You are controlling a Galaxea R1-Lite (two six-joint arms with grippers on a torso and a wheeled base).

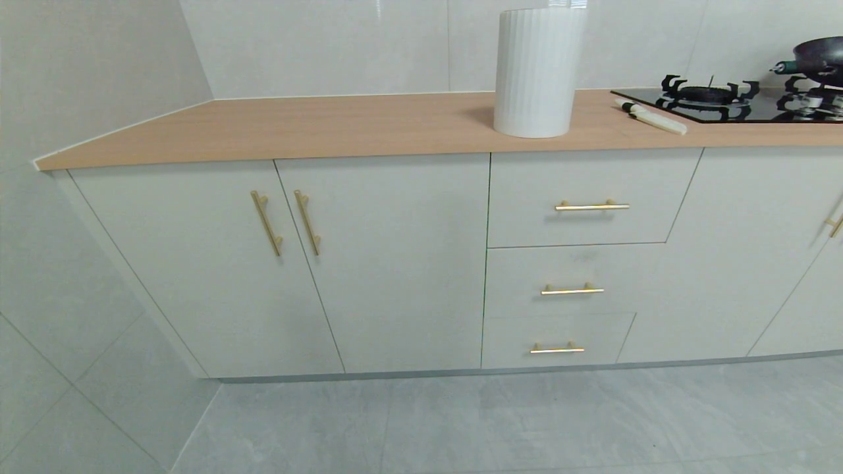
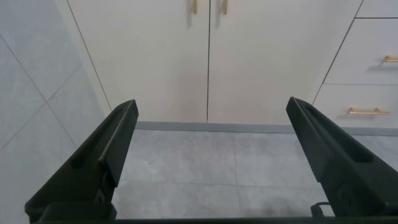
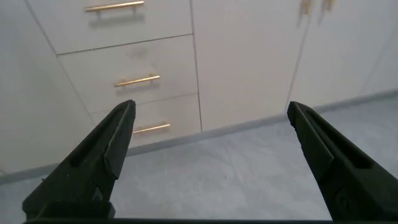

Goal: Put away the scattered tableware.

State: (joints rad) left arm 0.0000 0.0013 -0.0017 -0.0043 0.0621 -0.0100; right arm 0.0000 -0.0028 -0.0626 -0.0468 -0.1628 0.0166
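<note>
On the wooden countertop (image 1: pixel 329 125) stands a tall white ribbed container (image 1: pixel 537 72). A cream-handled knife (image 1: pixel 651 117) lies beside it, at the edge of the black gas hob (image 1: pixel 731 102). My left gripper (image 2: pixel 211 137) is open, low over the grey floor and facing the double cabinet doors (image 2: pixel 208 56). My right gripper (image 3: pixel 208 140) is open too, low before the stack of drawers (image 3: pixel 134 62). Nothing is between either pair of fingers.
White cabinets with gold handles run under the counter: double doors (image 1: pixel 283 263) at left, three drawers (image 1: pixel 579 257) in the middle. A dark pan (image 1: pixel 820 56) sits on the hob at the far right. A tiled wall closes off the left side; the grey floor (image 1: pixel 461 428) is open.
</note>
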